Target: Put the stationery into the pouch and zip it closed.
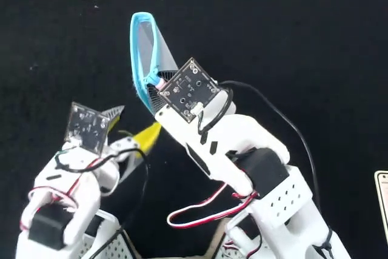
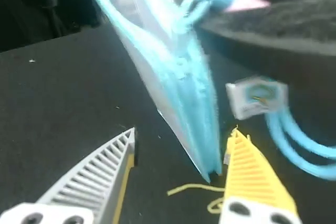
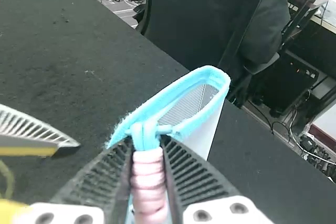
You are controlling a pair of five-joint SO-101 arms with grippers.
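Observation:
The light-blue mesh pouch (image 1: pixel 143 50) stands on edge, held up off the black table. My right gripper (image 1: pixel 159 84) is shut on the pink pull at the pouch's zip end (image 3: pixel 149 169), and the pouch (image 3: pixel 191 106) rises beyond its black fingers. My left gripper (image 1: pixel 130 127) sits lower and to the left, open, with a grey finger (image 2: pixel 102 179) and a yellow finger (image 2: pixel 252 179). The pouch's lower corner (image 2: pixel 207 163) hangs between those fingers, close to the yellow one. A white tag (image 2: pixel 257 95) on blue cord loops dangles beside it.
The black cloth table (image 1: pixel 303 47) stretches wide to the right and to the far side. A pale card (image 1: pixel 382 193) lies at the right edge. A loose yellow thread (image 2: pixel 191 188) hangs from the left gripper's yellow finger. A black chair (image 3: pixel 205 14) stands past the table's edge.

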